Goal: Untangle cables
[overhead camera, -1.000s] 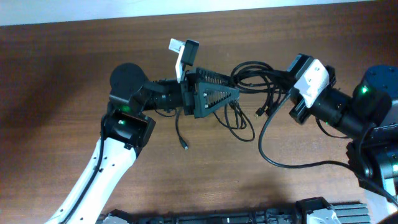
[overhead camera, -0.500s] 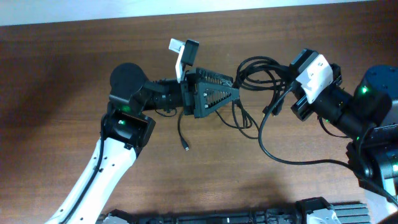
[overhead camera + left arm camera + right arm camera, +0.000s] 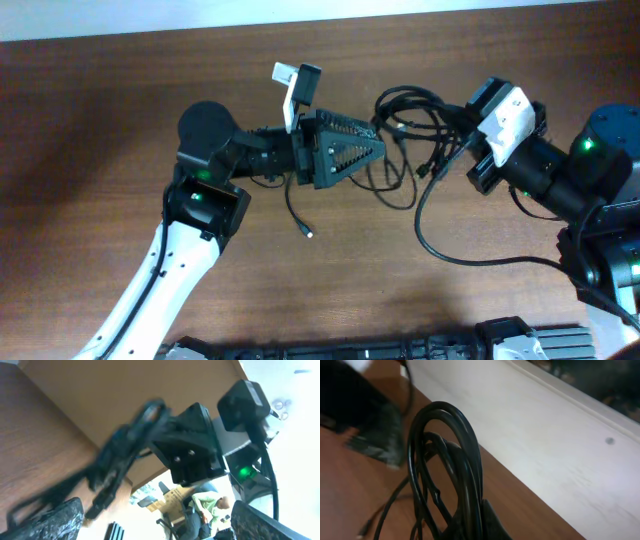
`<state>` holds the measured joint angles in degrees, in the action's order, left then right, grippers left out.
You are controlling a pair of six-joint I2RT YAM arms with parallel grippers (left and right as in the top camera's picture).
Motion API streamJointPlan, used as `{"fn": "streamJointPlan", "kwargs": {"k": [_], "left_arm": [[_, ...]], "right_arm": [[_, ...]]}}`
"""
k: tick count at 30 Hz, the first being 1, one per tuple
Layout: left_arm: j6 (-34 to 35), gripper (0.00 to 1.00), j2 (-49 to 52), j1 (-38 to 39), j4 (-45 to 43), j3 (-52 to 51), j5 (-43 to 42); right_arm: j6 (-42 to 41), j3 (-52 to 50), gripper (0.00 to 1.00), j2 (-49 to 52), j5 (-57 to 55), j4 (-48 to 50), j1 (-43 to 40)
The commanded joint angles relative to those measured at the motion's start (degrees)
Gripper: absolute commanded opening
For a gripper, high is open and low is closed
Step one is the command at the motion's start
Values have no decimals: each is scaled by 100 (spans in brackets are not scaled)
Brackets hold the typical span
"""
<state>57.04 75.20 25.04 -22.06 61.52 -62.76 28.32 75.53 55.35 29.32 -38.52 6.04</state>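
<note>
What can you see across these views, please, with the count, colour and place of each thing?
cables: several, black, tangled bundle right of the table's centre
plug end: one, silvery tip, loose on the table below the left tool
table: one, brown wood, fills the overhead view
white surface: one, beyond the table's far edge
person: one, green top, background of the left wrist view
left tool: one, black, open, at the bundle's left edge
right tool: one, black, shut on the cables at the bundle's right side
</note>
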Motion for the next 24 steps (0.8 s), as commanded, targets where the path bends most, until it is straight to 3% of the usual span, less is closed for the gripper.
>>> {"fn": "streamJointPlan", "kwargs": {"k": [1,8,15,19,24], "left_arm": [[-37,94,-87,111,-9,46,385],[-120,95,-85,186,-15,46,568],[-118,70,-87,186,-131,46,629],[-120,69,-85,188,-186,46,763],[-118,62,-87,195,-188,46,820]], "right_arm": [[-101,46,4,-46,780,61,-7],[-101,46,4,-46,953,33,-7],[-101,46,4,33,953,-131,-7],[-98,46,4,68,1257,-133,-7],[-101,46,4,107,1309,-184,-7]]}}
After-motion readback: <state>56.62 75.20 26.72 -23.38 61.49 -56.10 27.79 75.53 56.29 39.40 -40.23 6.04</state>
